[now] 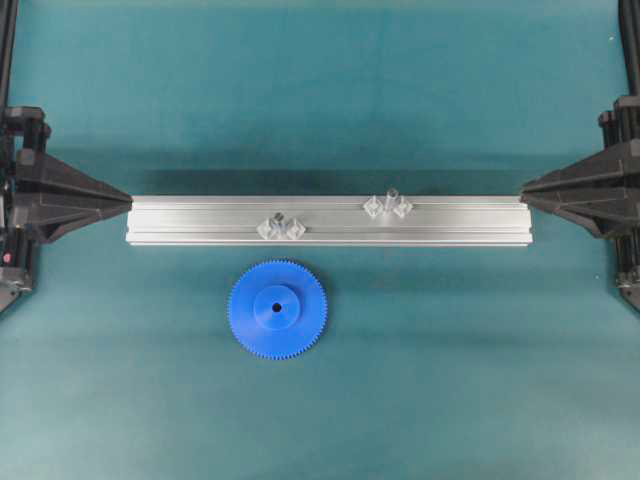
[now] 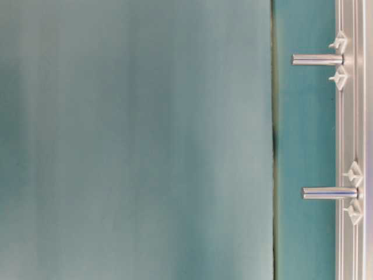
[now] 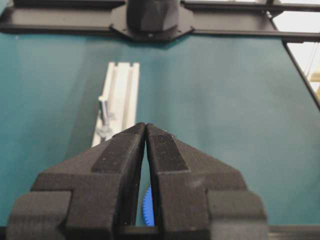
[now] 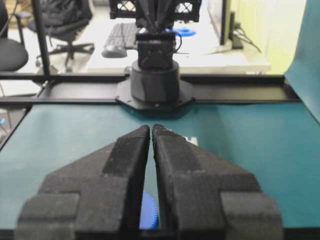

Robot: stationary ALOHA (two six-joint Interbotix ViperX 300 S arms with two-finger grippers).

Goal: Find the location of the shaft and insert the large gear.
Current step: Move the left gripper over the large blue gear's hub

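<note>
The large gear (image 1: 277, 308), a flat blue toothed disc, lies on the teal mat just in front of the silver rail (image 1: 330, 232). Two short grey shafts stand on the rail between clear diamond blocks: one shaft (image 1: 279, 219) left of centre, another shaft (image 1: 391, 196) right of centre. They also show as two steel pins (image 2: 329, 193) (image 2: 317, 59) in the table-level view. My left gripper (image 1: 128, 200) hangs high above the rail's left end, shut and empty. My right gripper (image 1: 524, 189) hangs high above the rail's right end, shut and empty. A sliver of the gear (image 3: 147, 214) (image 4: 149, 211) shows behind each pair of fingers.
The rail spans most of the width between the two grippers. Teal mat (image 1: 320, 90) covers the table in front of and behind the rail. Black frame bars (image 3: 250, 30) and the opposite arm's base (image 4: 155, 80) close off the far edge in the wrist views.
</note>
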